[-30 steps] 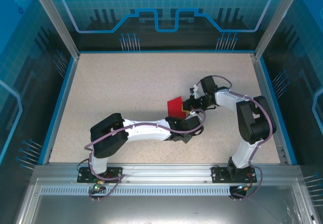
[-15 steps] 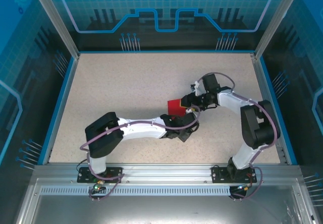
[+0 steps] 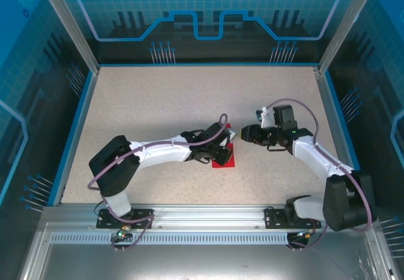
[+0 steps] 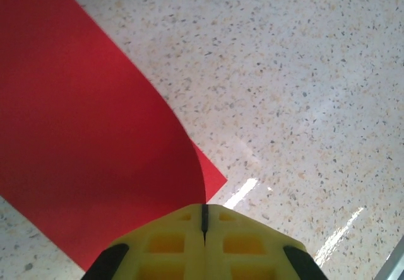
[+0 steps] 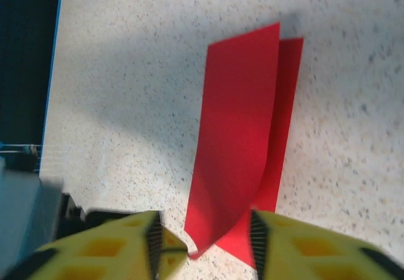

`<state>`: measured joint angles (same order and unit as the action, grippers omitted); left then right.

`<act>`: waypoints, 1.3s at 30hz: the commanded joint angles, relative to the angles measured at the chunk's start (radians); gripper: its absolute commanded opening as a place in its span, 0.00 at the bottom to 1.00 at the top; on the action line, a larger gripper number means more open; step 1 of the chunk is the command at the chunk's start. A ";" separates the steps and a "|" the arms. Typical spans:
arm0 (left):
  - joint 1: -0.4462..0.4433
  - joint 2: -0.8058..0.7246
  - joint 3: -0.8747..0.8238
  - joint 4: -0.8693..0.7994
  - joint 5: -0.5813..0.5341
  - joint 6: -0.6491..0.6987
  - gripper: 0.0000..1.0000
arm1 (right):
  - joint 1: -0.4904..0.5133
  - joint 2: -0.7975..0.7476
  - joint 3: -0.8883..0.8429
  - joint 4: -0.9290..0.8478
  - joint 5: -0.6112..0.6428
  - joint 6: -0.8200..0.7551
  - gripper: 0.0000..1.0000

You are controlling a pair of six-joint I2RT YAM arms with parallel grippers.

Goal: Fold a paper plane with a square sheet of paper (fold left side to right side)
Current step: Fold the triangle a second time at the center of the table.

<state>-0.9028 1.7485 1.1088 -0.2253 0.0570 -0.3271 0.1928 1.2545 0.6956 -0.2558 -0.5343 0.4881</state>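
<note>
- left tool was shut on a curled flap of the square sheet of paper
- sheet lay folded over on the counter (roughly mid-counter)
- right tool stood part-open, empty, nearby

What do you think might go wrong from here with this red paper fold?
The folded-over layer of the thin red square sheet of paper bulges upward, uncreased; it may spring open if the shut left gripper at its flap corner lifts away.
The layers sit offset, with a strip of the lower one showing, so pressing now may set a crooked crease.
The open right gripper is raised clear of the sheet, but could drag it if it comes back down.
</note>
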 commanded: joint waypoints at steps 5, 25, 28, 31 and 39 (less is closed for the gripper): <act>0.072 -0.060 -0.068 0.046 0.135 -0.035 0.00 | 0.081 -0.032 -0.123 0.046 0.005 0.022 0.17; 0.133 -0.061 -0.093 0.098 0.174 -0.049 0.00 | 0.275 0.165 -0.120 0.213 0.064 0.171 0.22; 0.132 -0.069 -0.095 0.096 0.172 -0.049 0.00 | 0.275 0.182 -0.111 0.219 0.083 0.178 0.22; 0.133 -0.076 -0.095 0.092 0.172 -0.050 0.00 | 0.274 0.199 -0.098 0.237 0.076 0.185 0.22; 0.142 -0.115 -0.099 0.096 0.194 -0.066 0.16 | 0.277 0.230 -0.074 0.204 0.088 0.172 0.22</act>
<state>-0.7727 1.6752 1.0183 -0.1432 0.2153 -0.3759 0.4538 1.4685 0.5991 -0.0429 -0.4568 0.6590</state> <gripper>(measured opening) 0.142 0.223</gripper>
